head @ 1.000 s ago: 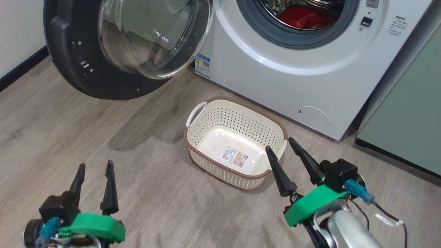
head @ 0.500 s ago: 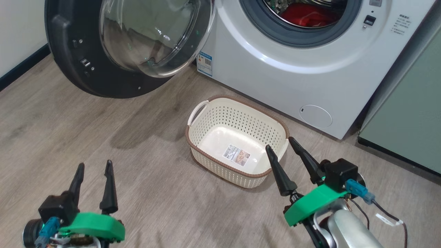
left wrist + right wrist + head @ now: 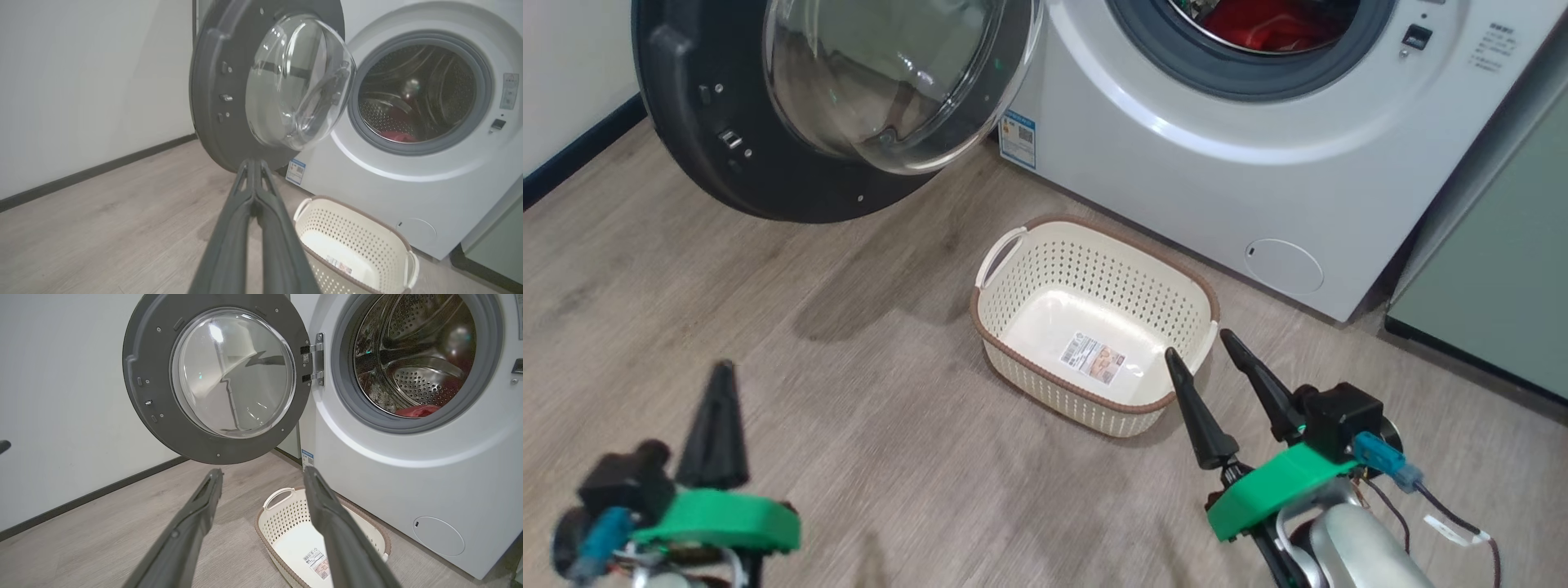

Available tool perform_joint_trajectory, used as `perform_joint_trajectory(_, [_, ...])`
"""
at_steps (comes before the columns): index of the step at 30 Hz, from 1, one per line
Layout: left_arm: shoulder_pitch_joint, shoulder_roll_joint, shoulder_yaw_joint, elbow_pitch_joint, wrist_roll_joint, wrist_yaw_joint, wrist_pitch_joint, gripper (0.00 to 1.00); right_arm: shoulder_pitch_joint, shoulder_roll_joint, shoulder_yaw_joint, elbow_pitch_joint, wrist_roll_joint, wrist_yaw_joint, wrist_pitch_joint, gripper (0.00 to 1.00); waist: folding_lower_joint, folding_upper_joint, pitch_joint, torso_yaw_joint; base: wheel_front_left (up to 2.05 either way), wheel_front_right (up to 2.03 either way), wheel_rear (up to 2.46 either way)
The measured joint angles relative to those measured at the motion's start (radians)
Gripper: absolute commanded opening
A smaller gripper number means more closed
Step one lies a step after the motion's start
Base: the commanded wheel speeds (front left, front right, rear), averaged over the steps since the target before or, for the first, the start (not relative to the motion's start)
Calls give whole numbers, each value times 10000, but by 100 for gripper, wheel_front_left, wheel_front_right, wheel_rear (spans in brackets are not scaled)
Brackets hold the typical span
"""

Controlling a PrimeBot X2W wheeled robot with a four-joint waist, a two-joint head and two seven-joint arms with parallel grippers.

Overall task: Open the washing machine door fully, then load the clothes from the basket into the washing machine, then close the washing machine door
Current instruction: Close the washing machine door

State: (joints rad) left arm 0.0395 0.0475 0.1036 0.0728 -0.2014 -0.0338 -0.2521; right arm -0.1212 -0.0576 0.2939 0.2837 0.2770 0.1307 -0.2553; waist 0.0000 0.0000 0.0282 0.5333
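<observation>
Hanging wide open on its hinge, the large round washing machine door (image 3: 833,98), glossy black rim around a bulging clear glass bowl, stands to the left of the mouth with its inner face toward the robot. Beside it, the big white front-loading washing machine (image 3: 1176,180) shows the bright red soft fabric clothes (image 3: 1258,24) lying low in its steel drum. Just in front, on the pale wood-look floor (image 3: 849,408), sits the small oval cream plastic basket (image 3: 1094,273) with only a sticker inside, so loading looks finished and closing the door is the step in hand. The left gripper (image 3: 721,376) has its dark fingers pressed together on nothing, low and well apart from the door, aimed at its lower rim. The right gripper (image 3: 1201,347) is spread and empty near the basket's edge. The next move likely calls for reaching the door's free edge and swinging it round until it latches
</observation>
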Motion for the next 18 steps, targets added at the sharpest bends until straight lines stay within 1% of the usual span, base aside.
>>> perform_joint_trajectory(5, [-425, -6, 639, -700, 27, -82, 0, 0, 24, -173, -61, -244, -148, 0, 0, 100, 0, 0, 371, 22, 0, 0, 0])
perform_joint_trajectory(9, [-1376, 84, 1304, -986, 253, -449, -2, 0, 25, -497, -211, -441, -238, 0, 0, 100, 0, 0, 849, 49, 0, 0, 0])
perform_joint_trajectory(11, [-1943, 372, 1699, -859, 270, -577, -2, 0, 22, -652, -234, -531, -328, 0, 0, 100, 0, 0, 1094, 46, 0, 0, 0])
perform_joint_trajectory(13, [-2519, 817, 2203, -782, 270, -690, -2, 0, 12, -775, -192, -570, -384, 0, 0, 100, 0, 0, 1343, -40, 0, 0, 0])
perform_joint_trajectory(16, [-3428, 1478, 2842, -617, 270, -775, -6, 0, -118, -928, -104, -587, -399, 0, 0, 100, 0, 0, 1671, -281, 0, 0, 0])
perform_joint_trajectory(18, [-4048, 1868, 3099, -408, 270, -792, -54, 0, -242, -1070, -71, -648, -399, 0, 0, 100, 0, 0, 1866, -464, 0, 0, 0])
